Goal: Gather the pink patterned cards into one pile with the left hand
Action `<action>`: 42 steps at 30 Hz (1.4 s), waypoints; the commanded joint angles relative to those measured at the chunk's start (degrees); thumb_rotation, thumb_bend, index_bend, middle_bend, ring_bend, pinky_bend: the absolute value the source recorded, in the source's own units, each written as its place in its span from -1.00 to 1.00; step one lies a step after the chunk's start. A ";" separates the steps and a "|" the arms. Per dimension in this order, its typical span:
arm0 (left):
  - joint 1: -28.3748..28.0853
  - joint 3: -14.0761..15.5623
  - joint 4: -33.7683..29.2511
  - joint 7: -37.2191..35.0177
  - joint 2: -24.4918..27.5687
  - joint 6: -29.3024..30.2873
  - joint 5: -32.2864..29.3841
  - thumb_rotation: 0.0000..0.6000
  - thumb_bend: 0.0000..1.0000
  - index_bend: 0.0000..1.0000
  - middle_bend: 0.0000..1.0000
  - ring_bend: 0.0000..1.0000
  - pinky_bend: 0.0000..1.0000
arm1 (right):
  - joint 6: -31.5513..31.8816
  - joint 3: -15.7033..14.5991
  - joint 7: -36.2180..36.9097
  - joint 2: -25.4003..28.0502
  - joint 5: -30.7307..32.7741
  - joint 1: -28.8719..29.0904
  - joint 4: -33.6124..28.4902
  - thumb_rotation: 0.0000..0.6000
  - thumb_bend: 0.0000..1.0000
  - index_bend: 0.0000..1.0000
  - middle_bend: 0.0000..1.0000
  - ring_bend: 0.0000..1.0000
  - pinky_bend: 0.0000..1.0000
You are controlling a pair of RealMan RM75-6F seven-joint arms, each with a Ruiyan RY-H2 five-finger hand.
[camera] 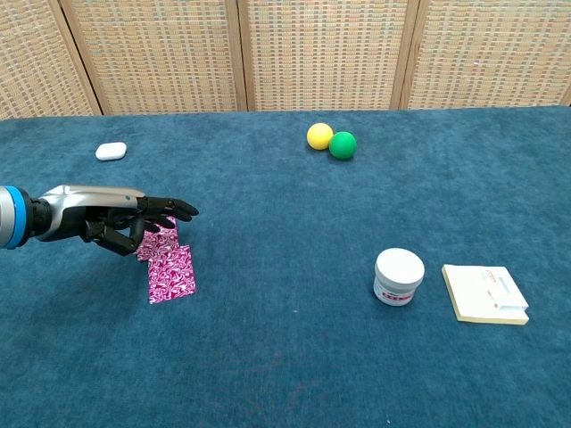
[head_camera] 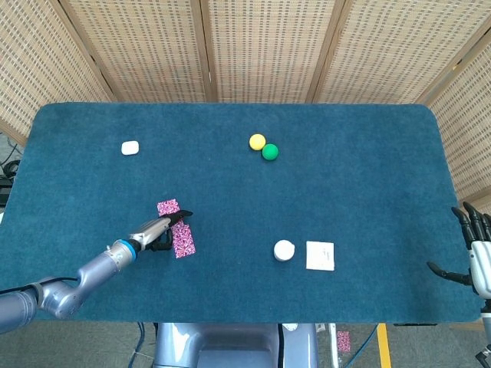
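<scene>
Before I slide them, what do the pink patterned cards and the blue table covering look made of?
The pink patterned cards look like thin printed card or paper: flat, sharp-cornered, matte. The blue table covering looks like short-pile fabric, carpet or felt: fuzzy texture, no glare. The left hand hovers over the cards.
</scene>
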 commanded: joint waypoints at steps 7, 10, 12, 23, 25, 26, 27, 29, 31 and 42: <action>-0.24 -0.15 0.70 -0.42 0.15 -1.73 -0.73 1.00 1.00 -1.00 -1.00 -1.00 -1.00 | -0.16 -0.04 0.15 0.04 0.00 0.06 -0.03 1.00 -1.00 -1.00 -1.00 -1.00 -1.00; -0.22 -0.14 1.13 -0.45 -0.08 -2.17 -0.99 1.00 1.00 -1.00 -1.00 -1.00 -1.00 | -0.07 -0.07 0.26 0.10 -0.10 0.02 -0.06 1.00 -1.00 -1.00 -1.00 -1.00 -1.00; -0.17 -0.14 1.39 -0.50 -0.22 -2.38 -1.10 1.00 1.00 -1.00 -1.00 -1.00 -1.00 | -0.06 -0.09 0.32 0.11 -0.12 0.00 -0.06 1.00 -1.00 -1.00 -1.00 -1.00 -1.00; 0.30 0.70 3.07 0.74 0.97 -3.86 -2.13 1.00 1.00 -1.00 -1.00 -1.00 -1.00 | -0.28 -0.09 0.55 0.17 0.03 0.05 0.00 1.00 -1.00 -1.00 -1.00 -1.00 -1.00; 0.49 1.01 3.59 0.88 1.43 -4.36 -2.41 1.00 1.00 -1.00 -1.00 -1.00 -1.00 | -0.28 -0.08 0.53 0.18 0.09 0.04 0.01 1.00 -1.00 -1.00 -1.00 -1.00 -1.00; 0.57 1.07 3.71 0.88 1.59 -4.46 -2.47 1.00 1.00 -1.00 -1.00 -1.00 -1.00 | -0.26 -0.06 0.48 0.17 0.11 0.05 0.02 1.00 -1.00 -1.00 -1.00 -1.00 -1.00; 0.75 1.16 3.95 0.88 1.85 -4.52 -2.56 1.00 1.00 -1.00 -1.00 -1.00 -1.00 | -0.26 -0.05 0.49 0.15 0.13 0.04 0.01 1.00 -1.00 -1.00 -1.00 -1.00 -1.00; 1.10 1.35 4.36 0.82 2.27 -4.67 -2.63 1.00 1.00 -1.00 -1.00 -1.00 -1.00 | -0.32 -0.07 0.52 0.16 0.13 0.06 0.01 1.00 -1.00 -1.00 -1.00 -1.00 -1.00; 1.49 1.57 4.88 0.48 2.61 -4.99 -2.77 1.00 1.00 -1.00 -1.00 -1.00 -1.00 | -0.42 -0.11 0.51 0.16 0.11 0.09 0.00 1.00 -1.00 -1.00 -1.00 -1.00 -1.00; 4.02 1.80 7.13 -3.05 4.15 -4.58 -0.36 1.00 1.00 -1.00 -1.00 -1.00 -1.00 | -0.29 -0.12 0.30 0.14 0.10 0.05 -0.13 1.00 -1.00 -1.00 -1.00 -1.00 -1.00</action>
